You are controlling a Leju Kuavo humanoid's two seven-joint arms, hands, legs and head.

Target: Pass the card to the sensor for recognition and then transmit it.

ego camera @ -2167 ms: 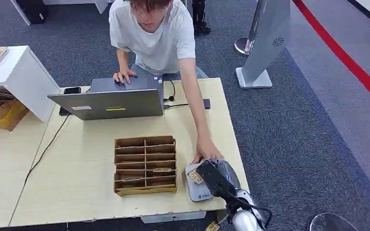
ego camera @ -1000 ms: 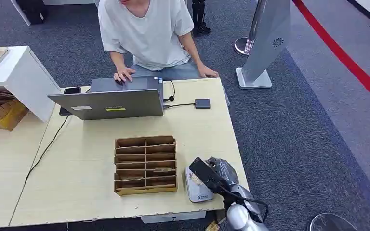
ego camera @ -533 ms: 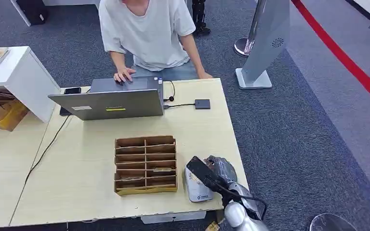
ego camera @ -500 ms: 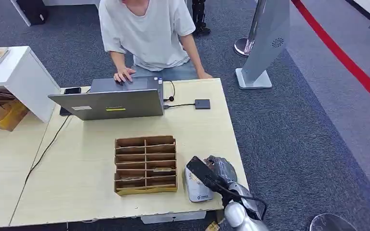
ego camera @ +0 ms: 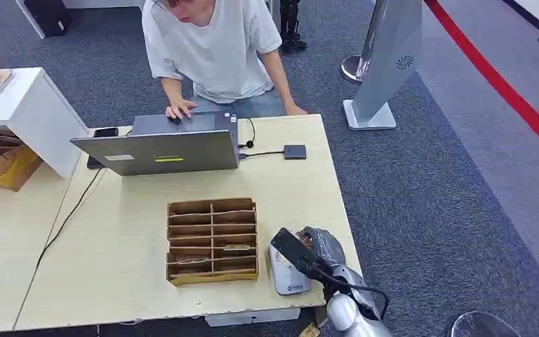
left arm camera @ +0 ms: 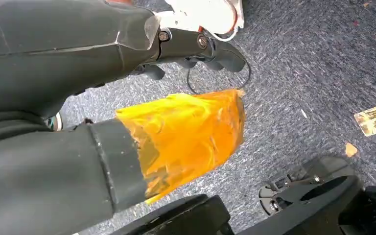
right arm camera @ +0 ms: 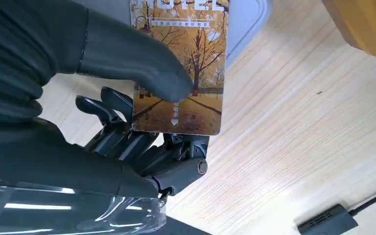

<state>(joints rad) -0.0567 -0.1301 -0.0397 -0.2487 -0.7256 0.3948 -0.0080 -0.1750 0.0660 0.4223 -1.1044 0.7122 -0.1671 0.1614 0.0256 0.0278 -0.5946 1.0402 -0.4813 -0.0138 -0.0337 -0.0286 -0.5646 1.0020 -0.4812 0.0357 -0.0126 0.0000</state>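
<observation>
Right hand (right arm camera: 142,122) pinching the autumn-tree printed card (right arm camera: 178,68) between thumb and fingers. Held above the flat grey card sensor (ego camera: 288,270) on the pale wooden table (ego camera: 119,232). Left hand's state: open and empty.

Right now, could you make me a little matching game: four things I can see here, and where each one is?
Things:
1. card
2. laptop
3. cardboard organizer
4. grey sensor pad

Places:
A. middle of the table
B. far side of the table, in front of the person
C. table's near right corner
D. pinched in the right robot hand

Pairs: 1-D, 2-B, 3-A, 4-C
</observation>
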